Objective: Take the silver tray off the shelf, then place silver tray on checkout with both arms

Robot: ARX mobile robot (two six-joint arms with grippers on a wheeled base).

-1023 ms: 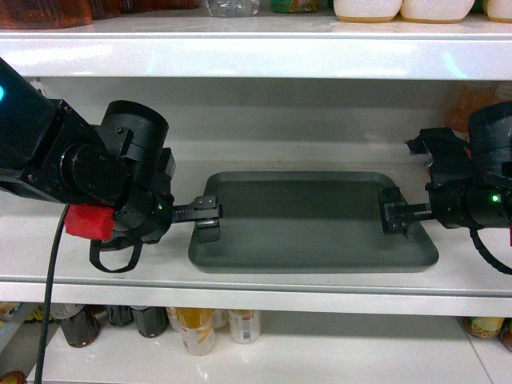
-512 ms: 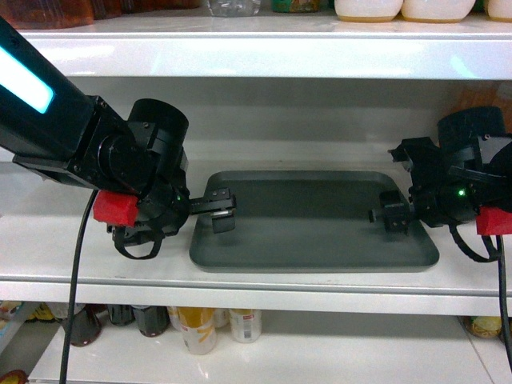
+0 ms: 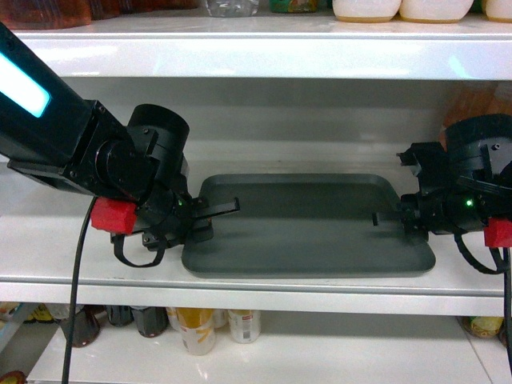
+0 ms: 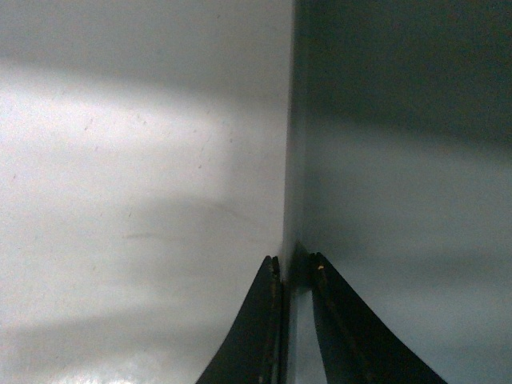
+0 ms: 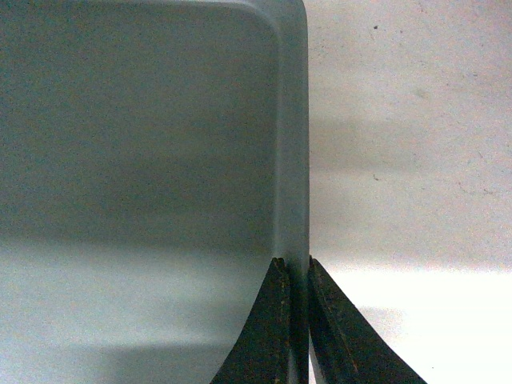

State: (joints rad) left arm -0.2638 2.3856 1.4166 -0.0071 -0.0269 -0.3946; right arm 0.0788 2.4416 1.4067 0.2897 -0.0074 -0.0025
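Observation:
The silver tray (image 3: 308,228) lies flat on the white shelf (image 3: 240,282), grey-green with a low rim. My left gripper (image 3: 210,216) is at its left short edge and my right gripper (image 3: 394,218) at its right short edge. In the left wrist view the left gripper (image 4: 294,266) is shut on the tray's rim, with tray (image 4: 400,200) to the right and shelf (image 4: 144,200) to the left. In the right wrist view the right gripper (image 5: 294,268) pinches the rim too, beside tray (image 5: 144,160) and shelf (image 5: 400,160). The checkout is out of view.
An upper shelf board (image 3: 256,56) with bottles and white containers hangs close above the arms. Bottles and cans (image 3: 196,324) stand on the shelf below. A black cable (image 3: 76,280) hangs down at the left.
Both grippers drew outward from over the tray's floor to its short edges and closed on the rims. The tray shifted slightly left.

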